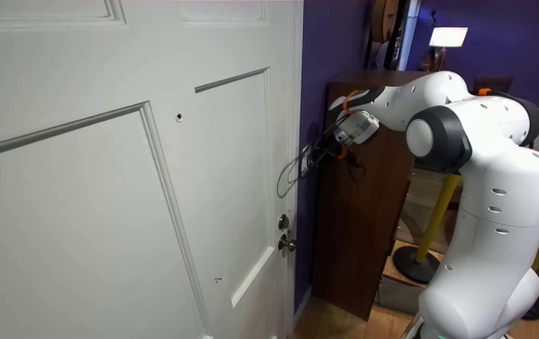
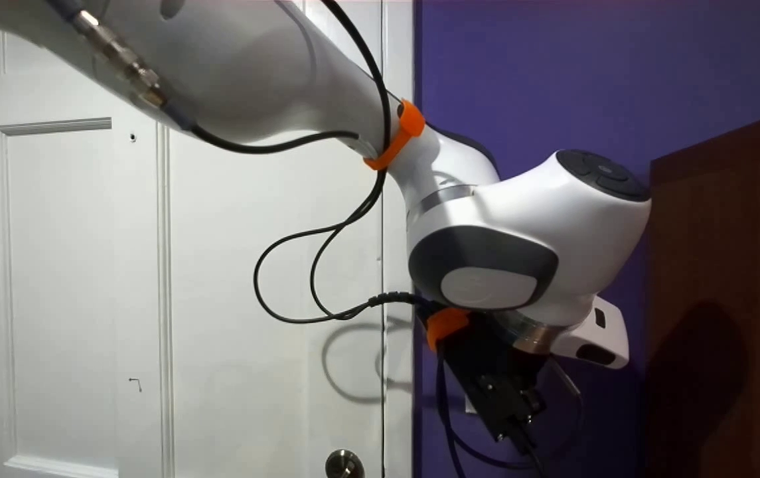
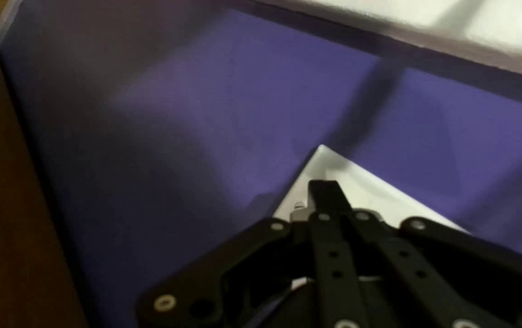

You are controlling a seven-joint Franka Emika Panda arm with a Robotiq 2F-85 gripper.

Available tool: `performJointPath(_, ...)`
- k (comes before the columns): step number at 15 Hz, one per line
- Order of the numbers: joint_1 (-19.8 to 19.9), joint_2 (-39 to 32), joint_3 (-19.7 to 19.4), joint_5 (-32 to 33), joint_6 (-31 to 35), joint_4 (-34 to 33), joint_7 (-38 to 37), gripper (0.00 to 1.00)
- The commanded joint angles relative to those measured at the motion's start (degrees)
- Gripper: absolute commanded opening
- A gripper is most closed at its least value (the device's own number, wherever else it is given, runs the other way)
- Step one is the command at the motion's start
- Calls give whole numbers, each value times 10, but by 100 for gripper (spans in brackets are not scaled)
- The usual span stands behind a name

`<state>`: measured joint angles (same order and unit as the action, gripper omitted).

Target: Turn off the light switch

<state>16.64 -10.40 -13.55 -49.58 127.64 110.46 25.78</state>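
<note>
The light switch (image 3: 379, 193) is a white plate on the purple wall. In the wrist view its upper corner shows and my gripper covers much of the rest. In an exterior view it shows as a narrow white strip (image 1: 305, 160) behind cables, and in an exterior view only a small white bit (image 2: 470, 404) shows beside the gripper. My gripper (image 3: 327, 191) is shut, with its fingertips together in front of the plate and nothing seen between them. Whether the tips touch the plate cannot be told. The switch levers are hidden behind the fingers.
A white panelled door (image 1: 231, 188) with a knob (image 1: 287, 243) stands beside the purple wall (image 2: 526, 79). A tall brown cabinet (image 1: 354, 226) stands close on the switch's far side. Black cables (image 2: 287, 322) loop from the wrist. A lit lamp (image 1: 448, 37) is in the background.
</note>
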Motion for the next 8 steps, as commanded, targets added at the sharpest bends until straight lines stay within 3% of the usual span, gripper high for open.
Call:
performJointPath(1, 2, -4, 10, -18, 27, -5, -11, 0)
performJointPath(8, 3, -5, 17, -31, 33, -2, 2, 0)
